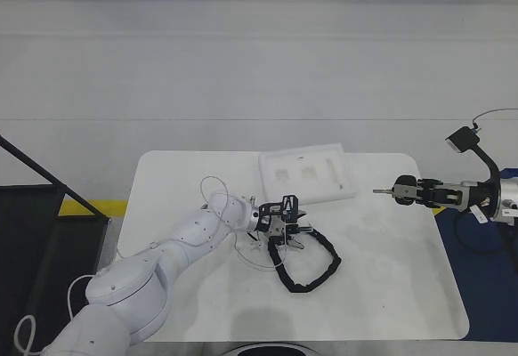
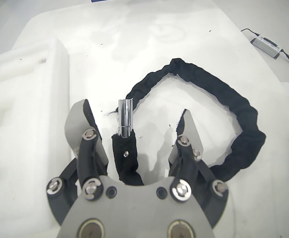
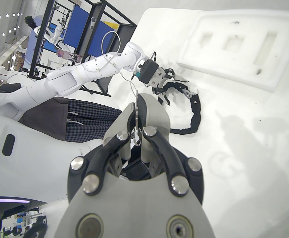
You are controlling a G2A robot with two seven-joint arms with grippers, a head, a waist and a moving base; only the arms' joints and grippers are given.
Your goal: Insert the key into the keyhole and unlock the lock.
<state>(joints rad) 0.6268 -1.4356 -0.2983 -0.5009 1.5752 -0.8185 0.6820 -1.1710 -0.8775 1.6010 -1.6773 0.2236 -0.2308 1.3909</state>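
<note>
Chrome barrel (image 2: 125, 118) of the black fabric-sleeved chain lock (image 2: 233, 100) lies near the middle of the white table (image 1: 392, 285), with the sleeve looping away toward 4 o'clock and back. From where I stand, the left gripper (image 2: 134, 105) straddles that barrel with its fingers spread wide. Neither pad touches the barrel, so the lock is not held. Out at about 2 o'clock from the lock and well apart from it, the right gripper (image 3: 138, 100) is pinched tight on the thin metal key (image 3: 136, 115), blade pointing back toward the lock. A white foam tray (image 1: 272, 182) with cut-outs sits at 12 o'clock.

I'd say this is the bracing step, before insertion. The next move calls for the left fingers to close on the barrel and steady it, then for the key to be lined up with the keyhole, which I can't make out from here.
</note>
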